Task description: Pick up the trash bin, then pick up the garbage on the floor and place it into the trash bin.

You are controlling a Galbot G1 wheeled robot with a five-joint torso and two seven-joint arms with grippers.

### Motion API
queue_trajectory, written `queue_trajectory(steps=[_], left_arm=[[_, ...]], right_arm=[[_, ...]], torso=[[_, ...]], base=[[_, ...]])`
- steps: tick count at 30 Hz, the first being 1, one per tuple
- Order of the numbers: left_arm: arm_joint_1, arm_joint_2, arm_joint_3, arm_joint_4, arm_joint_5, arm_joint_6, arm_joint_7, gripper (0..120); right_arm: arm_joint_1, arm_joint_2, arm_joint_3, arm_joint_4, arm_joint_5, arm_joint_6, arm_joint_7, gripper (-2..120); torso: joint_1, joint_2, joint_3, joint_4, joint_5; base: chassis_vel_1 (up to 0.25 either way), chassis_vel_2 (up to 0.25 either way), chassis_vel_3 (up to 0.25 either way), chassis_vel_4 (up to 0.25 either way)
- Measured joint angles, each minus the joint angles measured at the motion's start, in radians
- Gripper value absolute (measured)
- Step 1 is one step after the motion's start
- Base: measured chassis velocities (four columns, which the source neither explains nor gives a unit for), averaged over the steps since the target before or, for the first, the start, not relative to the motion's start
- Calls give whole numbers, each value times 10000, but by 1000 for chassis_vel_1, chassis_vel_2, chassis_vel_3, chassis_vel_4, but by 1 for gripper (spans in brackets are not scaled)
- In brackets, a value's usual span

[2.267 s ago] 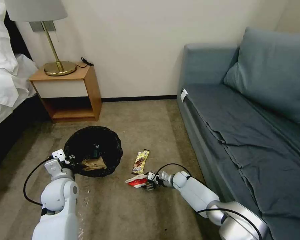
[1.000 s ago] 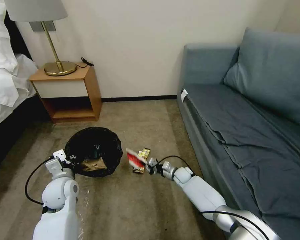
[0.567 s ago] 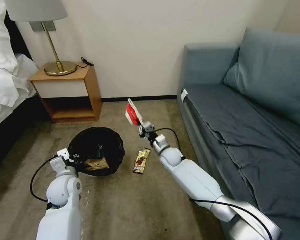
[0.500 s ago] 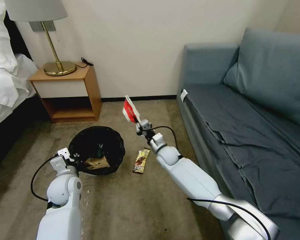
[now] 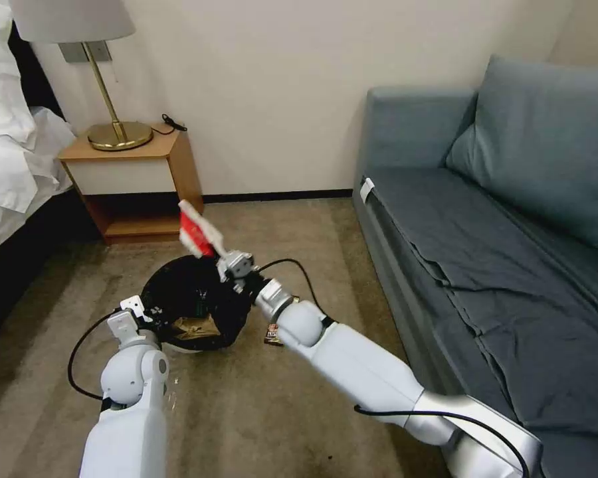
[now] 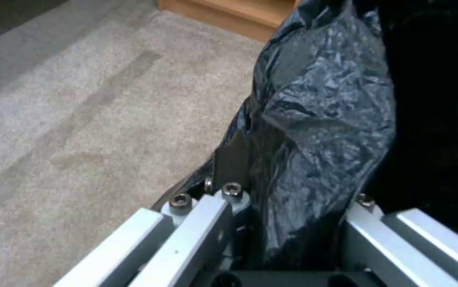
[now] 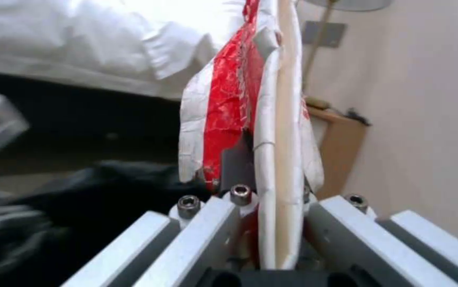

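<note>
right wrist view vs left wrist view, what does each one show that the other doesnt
Right wrist view alone: the right claw shut on the red-and-white wrapper, with white bedding, a lamp stem and the nightstand behind.

Left wrist view alone: the left claw clamped on the bin's crinkly bag-covered rim, with carpet beside it.

Both: the black bag of the trash bin, and a claw gripping something.
</note>
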State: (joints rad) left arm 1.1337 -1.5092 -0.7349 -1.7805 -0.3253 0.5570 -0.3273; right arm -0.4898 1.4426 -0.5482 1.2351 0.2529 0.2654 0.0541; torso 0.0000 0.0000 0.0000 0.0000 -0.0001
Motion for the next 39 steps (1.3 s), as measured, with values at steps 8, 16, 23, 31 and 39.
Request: queue_trajectory(steps=[8, 16, 23, 31, 39], left_arm=[[105, -84, 5, -70, 16, -46, 1, 2], [117, -172, 48, -181, 51, -54, 3, 2], [82, -163, 133, -228, 135, -3, 3, 2], [135, -97, 130, -295, 193, 107, 3, 2], [79, -51, 124, -298, 192, 139, 4, 2]], right_arm=[[-232, 19, -489, -590, -350, 107, -52, 0], [-475, 17, -364, -775, -536, 0, -27, 5], [-581, 16, -116, -733, -624, -25, -28, 32], [-847, 30, 81, -672, -717, -188, 41, 59], [-951, -23, 508, -603, -742, -216, 66, 89]], torso=[[0, 0, 0, 0, 0], [0, 0, 0, 0, 1], [0, 0, 0, -1, 1], [0, 0, 0, 0, 1], [0, 0, 0, 0, 1]], base=[[0, 0, 0, 0], [0, 0, 0, 0], [0, 0, 0, 0], [0, 0, 0, 0], [0, 0, 0, 0]])
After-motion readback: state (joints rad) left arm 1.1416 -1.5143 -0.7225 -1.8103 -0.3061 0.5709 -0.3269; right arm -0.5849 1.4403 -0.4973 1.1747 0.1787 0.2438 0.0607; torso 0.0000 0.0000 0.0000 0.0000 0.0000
